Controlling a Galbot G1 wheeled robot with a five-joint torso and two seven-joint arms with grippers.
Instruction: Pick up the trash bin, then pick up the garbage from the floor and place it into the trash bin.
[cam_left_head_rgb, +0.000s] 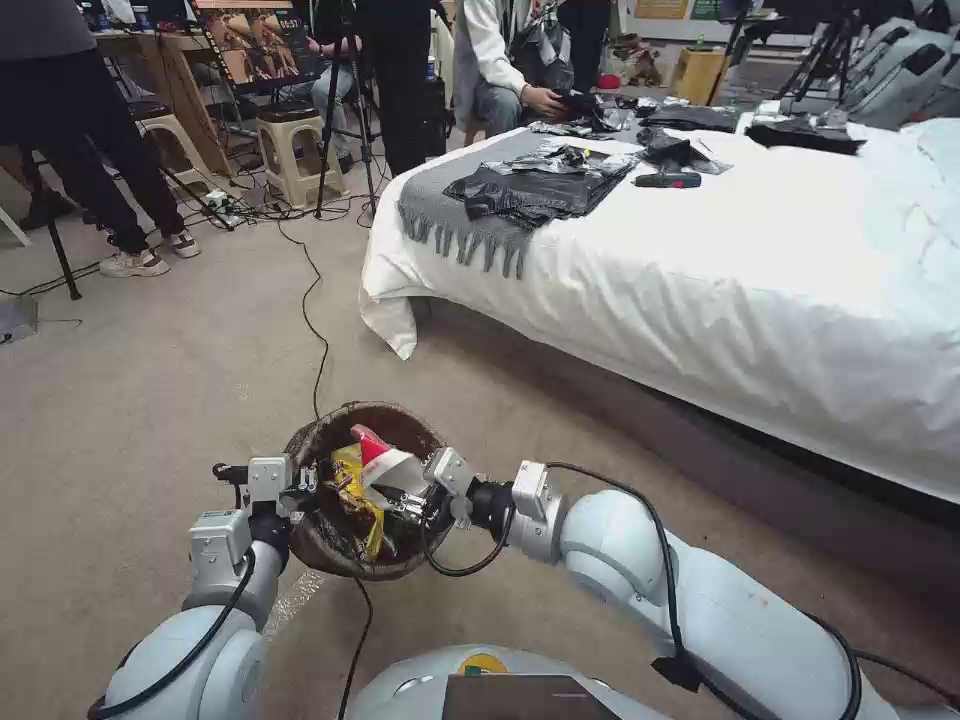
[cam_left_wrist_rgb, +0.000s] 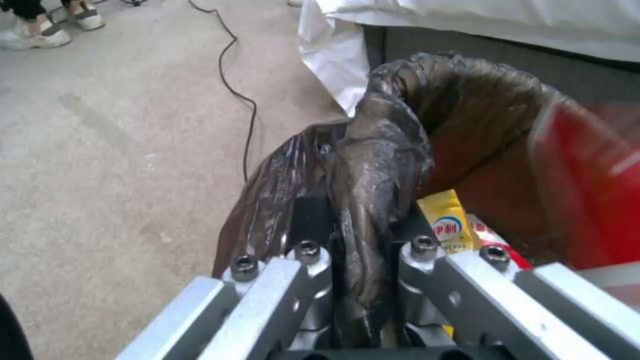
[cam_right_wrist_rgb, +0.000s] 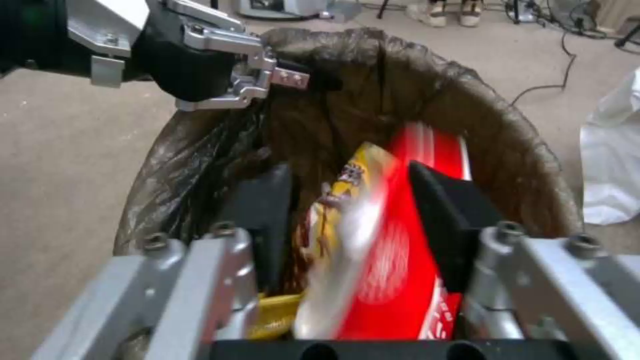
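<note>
The left gripper (cam_left_wrist_rgb: 360, 235) clamps the trash bin (cam_left_head_rgb: 395, 425) rim, steadying it (off the floor) while the right gripper (cam_right_wrist_rgb: 353, 220), jaws parted, releases the red-white carton (cam_right_wrist_rgb: 407, 235) inside.

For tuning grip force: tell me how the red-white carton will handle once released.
The red-white carton, between the right gripper's fingers over the trash bin, looks thin and light, probably crushable. Its glossy face may slip.
</note>
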